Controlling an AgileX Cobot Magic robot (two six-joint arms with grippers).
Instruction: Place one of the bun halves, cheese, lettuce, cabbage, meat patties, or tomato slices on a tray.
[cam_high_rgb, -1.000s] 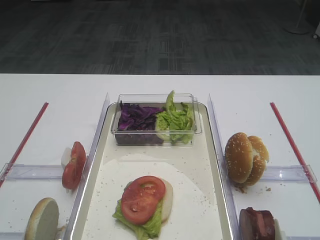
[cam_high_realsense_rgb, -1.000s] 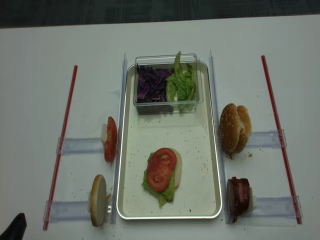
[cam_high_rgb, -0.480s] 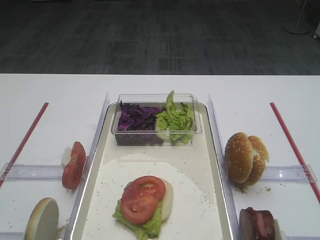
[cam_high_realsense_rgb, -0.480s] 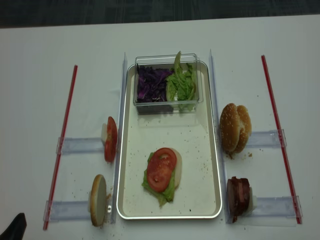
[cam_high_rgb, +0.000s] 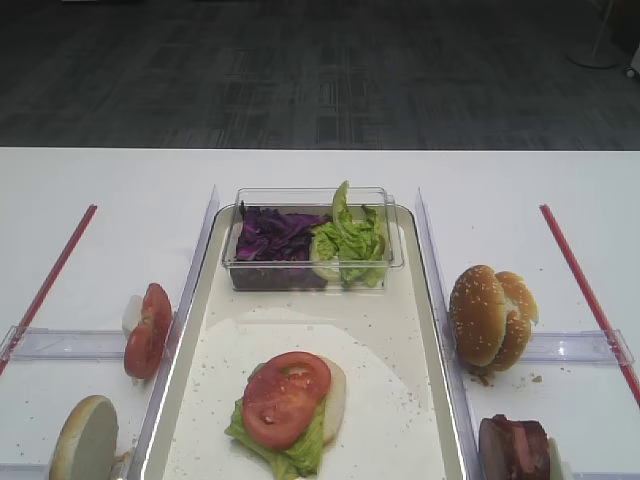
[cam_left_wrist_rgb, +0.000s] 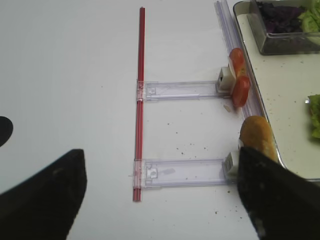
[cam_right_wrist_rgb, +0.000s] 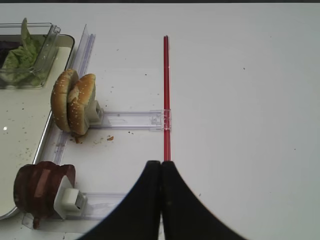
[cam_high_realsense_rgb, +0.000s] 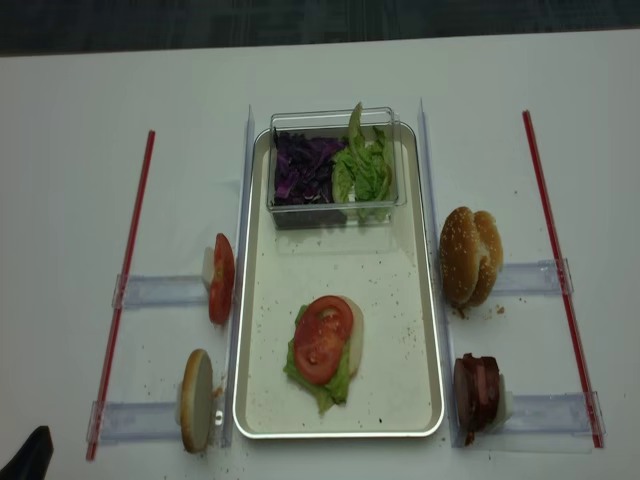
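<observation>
The tray (cam_high_rgb: 425, 300) lies mid-table and bears a stack: pale bun half, lettuce and a tomato slice (cam_high_rgb: 286, 397) on top. At its far end a clear tub holds cabbage (cam_high_rgb: 272, 235) and lettuce (cam_high_rgb: 350, 240). Left of the tray stand tomato slices (cam_high_rgb: 147, 330) and a bun half (cam_high_rgb: 84, 437); on the right are sesame bun halves (cam_high_rgb: 490, 316) and meat patties (cam_high_rgb: 515, 448). My left gripper (cam_left_wrist_rgb: 161, 155) hangs open and empty over the near-left table, its right finger beside the bun half (cam_left_wrist_rgb: 256, 137). My right gripper (cam_right_wrist_rgb: 160, 165) is shut on nothing, right of the meat patties (cam_right_wrist_rgb: 40, 187).
Red strips (cam_high_rgb: 50, 275) (cam_high_rgb: 585, 290) run along both sides of the table. Clear plastic racks (cam_high_rgb: 60, 343) (cam_high_rgb: 575, 347) hold the side items, and clear rails (cam_high_rgb: 200, 250) flank the tray. Crumbs dot the tray floor and the table.
</observation>
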